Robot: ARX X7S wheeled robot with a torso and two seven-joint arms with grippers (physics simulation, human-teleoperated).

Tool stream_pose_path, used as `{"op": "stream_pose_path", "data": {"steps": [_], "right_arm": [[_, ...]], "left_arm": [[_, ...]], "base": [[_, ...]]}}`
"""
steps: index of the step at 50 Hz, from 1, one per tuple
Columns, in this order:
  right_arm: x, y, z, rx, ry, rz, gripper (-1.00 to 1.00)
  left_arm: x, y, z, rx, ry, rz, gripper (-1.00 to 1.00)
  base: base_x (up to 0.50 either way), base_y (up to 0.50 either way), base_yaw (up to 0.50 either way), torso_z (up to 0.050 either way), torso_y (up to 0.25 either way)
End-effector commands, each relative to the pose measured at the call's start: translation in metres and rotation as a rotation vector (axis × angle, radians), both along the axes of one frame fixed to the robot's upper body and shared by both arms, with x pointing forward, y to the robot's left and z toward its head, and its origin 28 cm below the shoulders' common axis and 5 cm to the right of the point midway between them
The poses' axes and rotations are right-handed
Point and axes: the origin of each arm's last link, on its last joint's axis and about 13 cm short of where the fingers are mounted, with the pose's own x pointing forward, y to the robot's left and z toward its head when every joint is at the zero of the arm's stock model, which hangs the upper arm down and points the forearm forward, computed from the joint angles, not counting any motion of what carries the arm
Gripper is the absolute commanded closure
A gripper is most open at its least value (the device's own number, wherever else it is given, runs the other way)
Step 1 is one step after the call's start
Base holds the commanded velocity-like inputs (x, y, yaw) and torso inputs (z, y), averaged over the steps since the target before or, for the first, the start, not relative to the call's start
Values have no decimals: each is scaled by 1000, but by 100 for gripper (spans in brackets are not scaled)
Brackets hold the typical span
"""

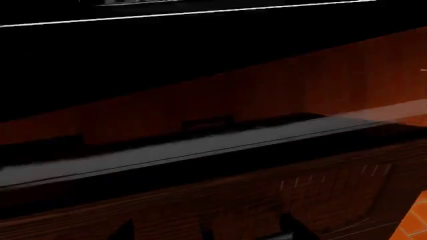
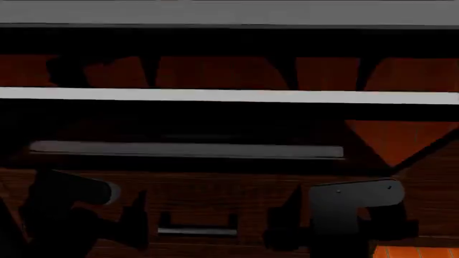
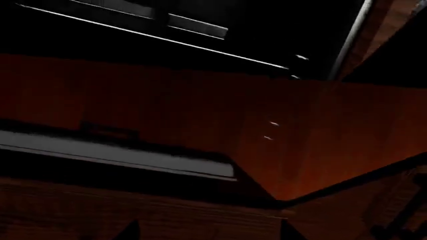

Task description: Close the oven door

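We hold both grippers low under the door (image 2: 215,121), which hangs open ahead, its handle (image 2: 186,149) toward us. Left gripper (image 2: 136,223) and right gripper (image 2: 287,226): jaw state unclear. Next, we judge, lift from beneath.

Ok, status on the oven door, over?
Both grippers, left and right, low, empty. Oven door open; bar handle untouched. Nothing seen in the way.

Head view facing oven door (image 2: 215,115) closely, wrists seemingly looking up, sharing its handle (image 2: 186,150)
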Motion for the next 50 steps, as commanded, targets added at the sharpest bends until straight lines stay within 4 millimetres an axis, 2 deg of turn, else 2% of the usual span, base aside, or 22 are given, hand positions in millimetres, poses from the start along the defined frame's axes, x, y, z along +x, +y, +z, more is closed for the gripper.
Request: {"op": "stream_pose_path", "data": {"steps": [1, 10, 31, 38, 42, 50], "right_arm": [[20, 0, 30, -42, -79, -10, -100], [52, -7, 45, -79, -93, -51, -100], [139, -29, 64, -146, -78, -113, -100], [162, -33, 76, -169, -100, -124, -100], [164, -34, 88, -181, -112, -135, -100], [166, -36, 101, -188, -104, -163, -100]], "left_arm": [[19, -4, 31, -1, -92, 11, -100], [46, -19, 62, 19, -164, -4, -100], [135, -43, 75, 107, -157, 74, -100], [143, -45, 89, 117, -161, 97, -100], [146, -46, 104, 93, -174, 116, -100], [147, -45, 113, 93, -155, 138, -100]], "base": [[0, 0, 0, 0, 0], [0, 0, 0, 0, 0], [0, 0, 0, 0, 0], [0, 0, 0, 0, 0], [0, 0, 0, 0, 0], [55, -2, 1, 0, 0]]}}
